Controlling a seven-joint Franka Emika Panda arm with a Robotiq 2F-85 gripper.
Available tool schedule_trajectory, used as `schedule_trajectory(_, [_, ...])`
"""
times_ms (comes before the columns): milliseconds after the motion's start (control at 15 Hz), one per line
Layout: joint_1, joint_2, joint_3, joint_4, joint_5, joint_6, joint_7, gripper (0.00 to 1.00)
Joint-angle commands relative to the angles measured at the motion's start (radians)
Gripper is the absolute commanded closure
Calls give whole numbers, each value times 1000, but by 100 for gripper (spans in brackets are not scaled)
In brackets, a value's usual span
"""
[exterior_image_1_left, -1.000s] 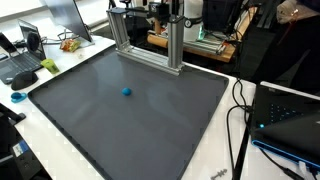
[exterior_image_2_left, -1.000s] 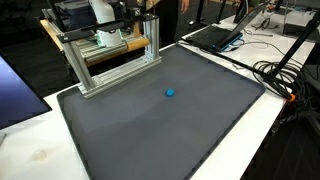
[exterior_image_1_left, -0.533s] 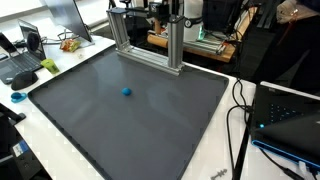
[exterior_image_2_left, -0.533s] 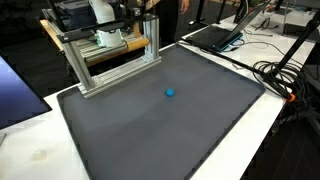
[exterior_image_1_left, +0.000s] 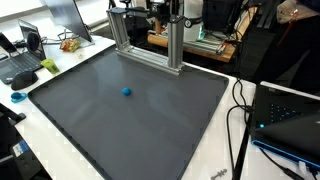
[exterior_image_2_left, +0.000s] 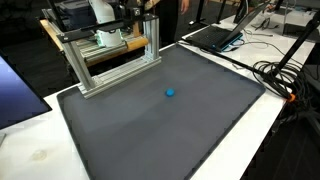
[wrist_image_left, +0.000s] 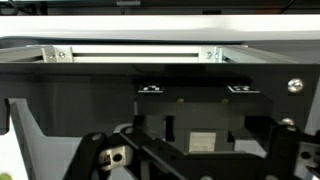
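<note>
The arm stands far back and upright, and only its white part shows in an exterior view. In the wrist view the claw has its dark finger links spread wide apart, with nothing between them.

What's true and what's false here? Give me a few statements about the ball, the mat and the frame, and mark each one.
1. A small blue ball lies on the dark mat. True.
2. A robot claw is gripping the ball. False: nothing touches it; it lies alone on the mat.
3. A metal frame stands at one edge of the mat. True.
4. The ball sits inside the frame. False: it lies out on the open mat, well apart from the frame.
5. Black cables lie beside the mat. True.
</note>
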Motion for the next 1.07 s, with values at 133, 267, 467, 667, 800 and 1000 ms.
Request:
schedule_trajectory(133, [9,-9,-5,-3,17,-22,-11,0])
schedule_trajectory(267, [8,-10,-4,-3,14,-19,-9,0])
schedule_trajectory(467, [8,-14,-5,-9,11,-5,-11,0])
schedule_trajectory(667, [6,-15,-6,-17,10,9,-11,0])
schedule_trajectory(800, [6,-16,-7,-23,9,19,-11,0])
schedule_trajectory(1000, [3,-10,-7,-28,6,30,-10,5])
